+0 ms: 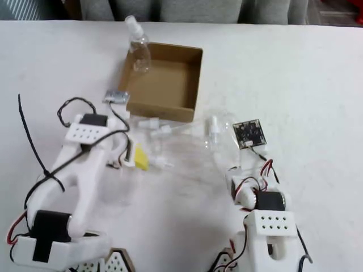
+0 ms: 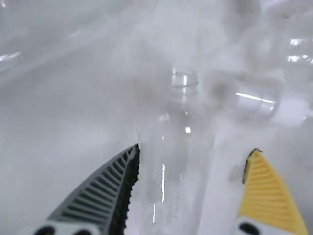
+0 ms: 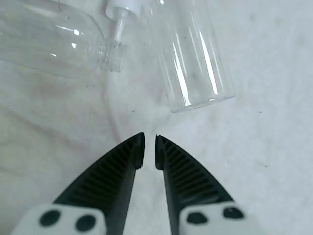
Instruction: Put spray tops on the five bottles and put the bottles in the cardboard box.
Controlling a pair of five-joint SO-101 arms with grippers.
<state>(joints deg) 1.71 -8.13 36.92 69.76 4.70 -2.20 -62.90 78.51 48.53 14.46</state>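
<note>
The cardboard box (image 1: 161,82) lies open at the table's far middle. One clear bottle (image 1: 138,48) with a spray top stands at the box's far left corner. Several clear bottles (image 1: 218,133) and loose white spray tops (image 1: 150,123) lie on the table in front of the box. My left gripper (image 2: 195,149) is open, its grey and yellow fingers (image 2: 266,188) on either side of a lying clear bottle (image 2: 171,161). My right gripper (image 3: 148,147) is shut on nothing, just short of a bottle's base (image 3: 190,54). Beside it lie an open-necked bottle (image 3: 49,41) and a spray top (image 3: 120,7).
The white table (image 1: 306,85) has free room at the right and far left. The left arm's small grey camera board is by the box's left wall. Black cables (image 1: 34,147) run along the left arm, and chairs stand behind the table's far edge.
</note>
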